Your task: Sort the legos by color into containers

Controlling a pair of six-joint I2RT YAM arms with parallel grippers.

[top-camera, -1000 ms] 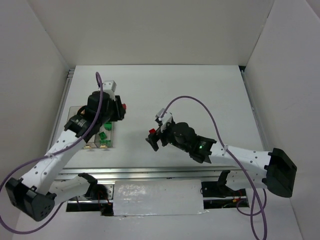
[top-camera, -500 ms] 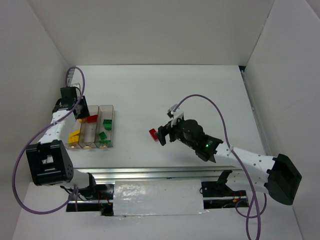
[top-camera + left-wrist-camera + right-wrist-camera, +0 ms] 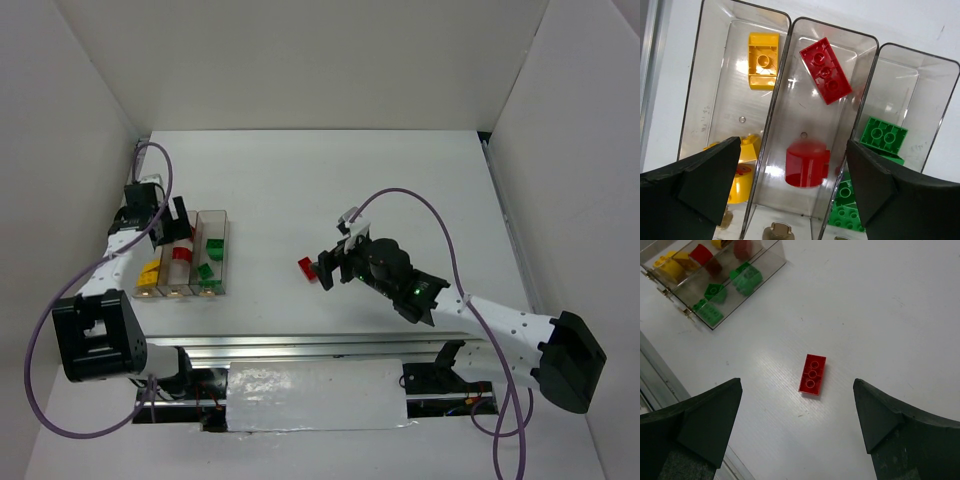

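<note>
- Desk (image 3: 890,315) w/ one loose red brick (image 3: 812,374); right claw (image 3: 797,390) spread astride it, prob. for pickup.
- left claw (image 3: 792,165) spread, empty, over middle bin (image 3: 800,107); red round piece (image 3: 807,164) inside, colour match.

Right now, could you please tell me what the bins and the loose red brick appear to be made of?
The bins: likely clear hard plastic; contents show through the walls, with glossy glare. The red brick: apparently molded plastic, smooth and slightly shiny, with crisp round tubes in its upturned hollow underside.

Red round piece (image 3: 807,164): blurred. Lower green brick (image 3: 847,212): partly behind left end effector. Yellow rounded piece (image 3: 749,150): partly behind left end effector (image 3: 792,144).
</note>
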